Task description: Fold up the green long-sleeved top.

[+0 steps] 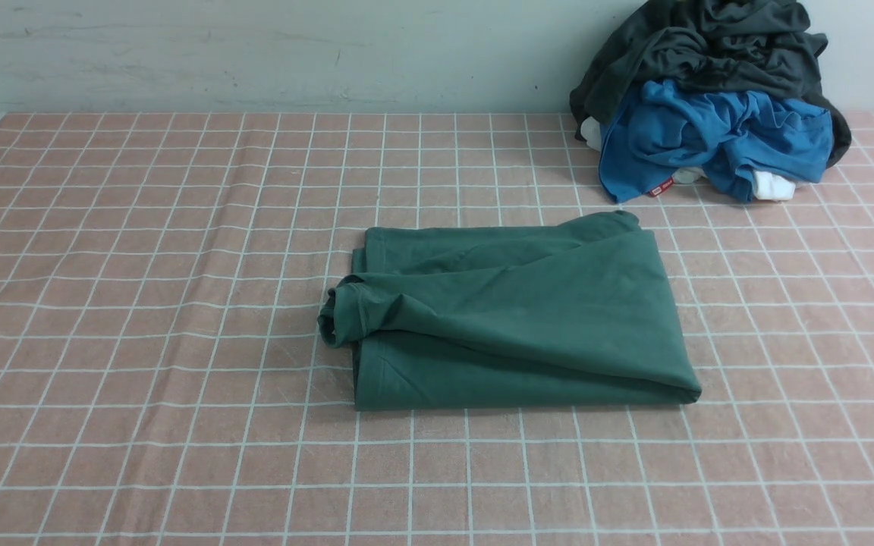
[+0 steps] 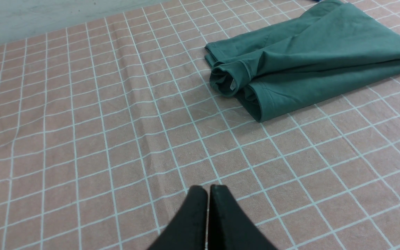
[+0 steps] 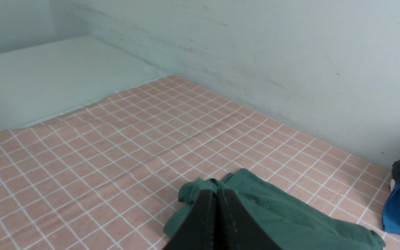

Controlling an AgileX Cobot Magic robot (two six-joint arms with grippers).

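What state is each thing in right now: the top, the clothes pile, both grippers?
green long-sleeved top: folded into a rough rectangle, flat on the checked tablecloth, collar bunched at its left edge.
clothes pile: crumpled heap, unfolded, against the wall.
left gripper: shut, empty, above bare cloth.
right gripper: shut, empty, above the top.
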